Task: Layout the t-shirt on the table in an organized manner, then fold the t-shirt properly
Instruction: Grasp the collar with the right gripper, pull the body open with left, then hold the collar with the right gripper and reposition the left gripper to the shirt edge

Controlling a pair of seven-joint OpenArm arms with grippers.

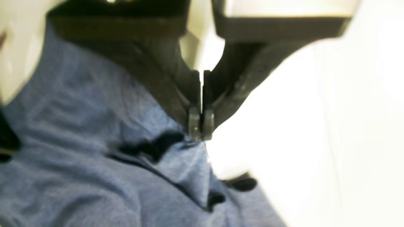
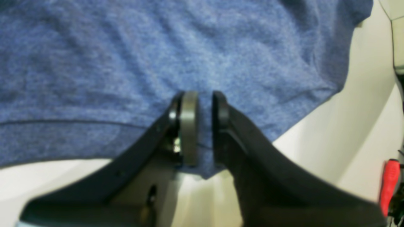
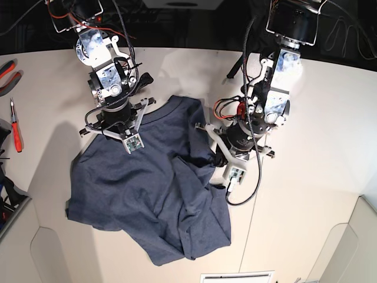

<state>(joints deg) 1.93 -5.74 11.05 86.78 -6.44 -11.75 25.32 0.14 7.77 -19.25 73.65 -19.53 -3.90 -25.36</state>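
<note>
Left wrist view: the left gripper (image 1: pixel 201 126) has its jaws pressed together on a puckered edge of the t-shirt (image 1: pixel 79 142), right where the blue cloth meets the bare counter (image 1: pixel 315 126). The fabric bunches into dark folds just below the fingertips, so this edge is pinched but far from flat.

Right wrist view: the right gripper (image 2: pixel 202 126) is narrowed onto the hemmed edge of the t-shirt (image 2: pixel 157 56), cloth running between the two pads; it looks like a grip on the hem. The counter (image 2: pixel 315 151) shows pale beyond the hem.

Base view: the t-shirt (image 3: pixel 147 200) lies largely spread out but rumpled on the counter (image 3: pixel 306 194), between the two arms. The right gripper (image 3: pixel 121 132) sits at its far edge beside the collar, and the left gripper (image 3: pixel 227 159) at the side edge, where cloth is folded over itself. The lower part is doubled under. In my judgement the layout is only beginning: both edges are caught, but spreading, smoothing and every fold remain.
</note>
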